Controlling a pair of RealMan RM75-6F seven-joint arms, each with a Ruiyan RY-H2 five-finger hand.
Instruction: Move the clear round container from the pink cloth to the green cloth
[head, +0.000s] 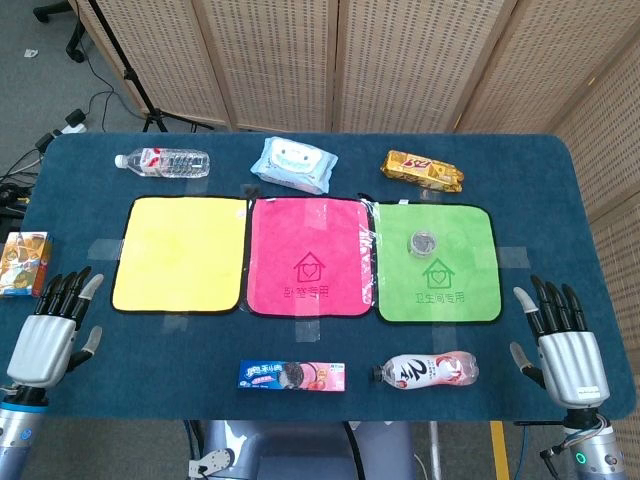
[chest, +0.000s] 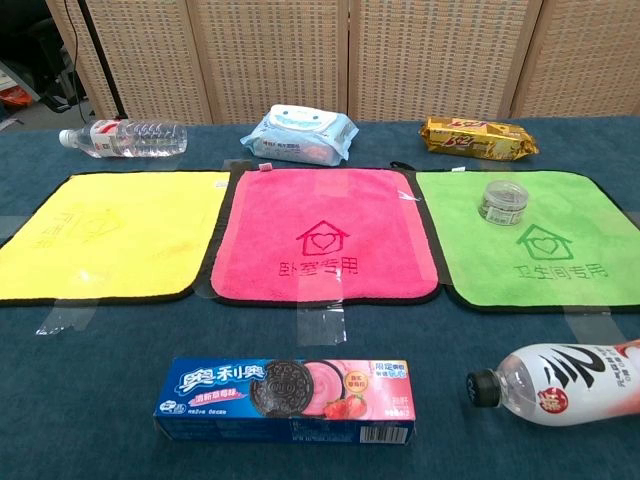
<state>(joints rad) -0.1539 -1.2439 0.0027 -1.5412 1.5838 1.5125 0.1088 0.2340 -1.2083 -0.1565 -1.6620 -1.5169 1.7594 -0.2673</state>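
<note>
1. A blue desk (head: 560, 200) stands before tan woven folding screens (head: 400, 60).
2. Three cloths lie side by side across its middle: a yellow cloth (head: 180, 252) at left, the pink cloth (head: 310, 255) in the centre and the green cloth (head: 440, 285) at right.
3. The clear round container (head: 424, 242) sits upright on the green cloth, in its far half, just above the printed house mark; nothing touches it.
4. Along the far edge lie a water bottle (head: 162, 160), a pack of wipes (head: 293, 164) and a gold snack packet (head: 424, 170).
5. Near the front lie a cookie box (head: 292, 376) and a pink drink bottle (head: 428, 369) on its side.
6. The left hand (head: 48, 335) hovers at the near left corner, fingers (head: 60, 293) apart, holding nothing.
7. The right hand (head: 562, 345) hovers at the near right corner, fingers spread, empty, well apart from the container.
</note>
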